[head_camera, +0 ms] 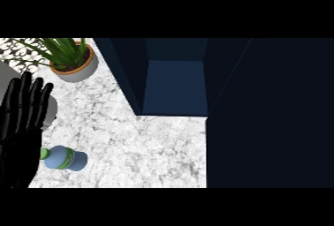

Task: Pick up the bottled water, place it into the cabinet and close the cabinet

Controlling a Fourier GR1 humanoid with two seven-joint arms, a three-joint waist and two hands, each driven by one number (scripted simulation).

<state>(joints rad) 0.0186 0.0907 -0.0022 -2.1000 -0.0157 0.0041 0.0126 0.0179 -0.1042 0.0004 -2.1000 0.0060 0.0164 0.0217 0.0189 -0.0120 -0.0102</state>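
My left hand [23, 121] rests open beside the unheld bottle [66, 159]; beyond the bottle the cabinet [175, 88] gapes, presumably awaiting it.

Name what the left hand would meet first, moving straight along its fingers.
Likely the outer leaves of the potted plant, just beyond the left hand resting open at the view's left edge. Depth is unclear, so it might pass under them.
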